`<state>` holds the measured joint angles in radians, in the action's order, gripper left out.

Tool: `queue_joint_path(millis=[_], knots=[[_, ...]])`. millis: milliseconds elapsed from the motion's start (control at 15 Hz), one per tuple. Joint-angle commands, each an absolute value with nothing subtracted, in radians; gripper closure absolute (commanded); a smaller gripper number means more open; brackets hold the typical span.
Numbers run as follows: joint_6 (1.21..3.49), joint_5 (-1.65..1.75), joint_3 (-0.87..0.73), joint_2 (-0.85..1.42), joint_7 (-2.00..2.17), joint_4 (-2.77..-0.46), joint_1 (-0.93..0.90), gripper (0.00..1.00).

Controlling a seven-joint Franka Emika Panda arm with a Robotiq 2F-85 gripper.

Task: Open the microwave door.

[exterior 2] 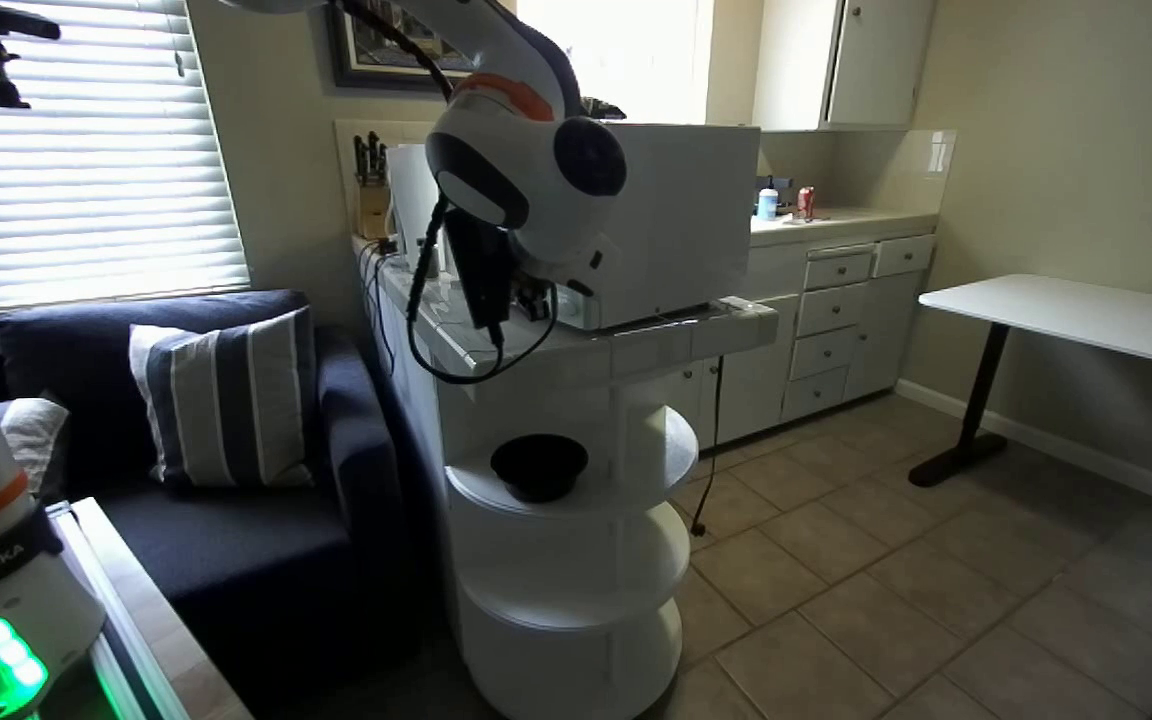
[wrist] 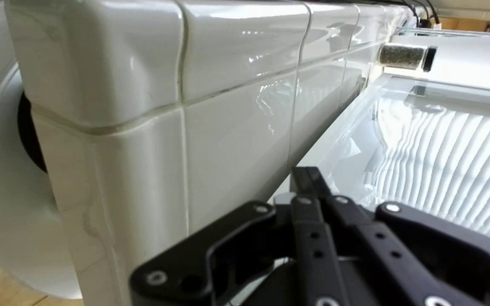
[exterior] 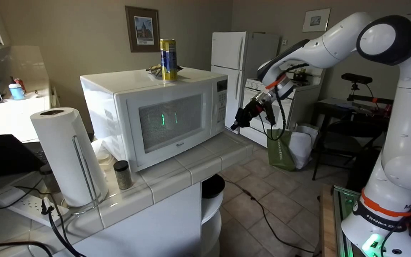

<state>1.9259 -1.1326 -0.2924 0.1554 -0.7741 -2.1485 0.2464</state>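
the step in hand looks like the reach for the microwave door [exterior: 170,123], which is closed. the jaws are narrow, tip against tip with nothing between, and apart from the microwave [exterior 2: 686,220]. to do it well, i'd raise them level with what looks like an upright handle [exterior: 215,112], part them, settle them around it, then pull outward in a slow arc, judging the door hinged at its far side. lift first: the edge of the bench [wrist: 236,114] runs beside them in the wrist view, and a low sweep could scrape it. there the door lies ahead and to the right of the jaws; in an exterior view it is to their left, past the keypad [exterior: 222,107].
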Motion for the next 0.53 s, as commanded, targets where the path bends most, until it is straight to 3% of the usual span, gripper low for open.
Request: queue_joint_path(millis=[0,467], knots=[[2.014,-1.225,-0.262,0.186,-0.743,-2.147,0.250,1.00],[2.106,-1.367,-0.228,0.246,-0.748,-2.119,0.243,1.00]])
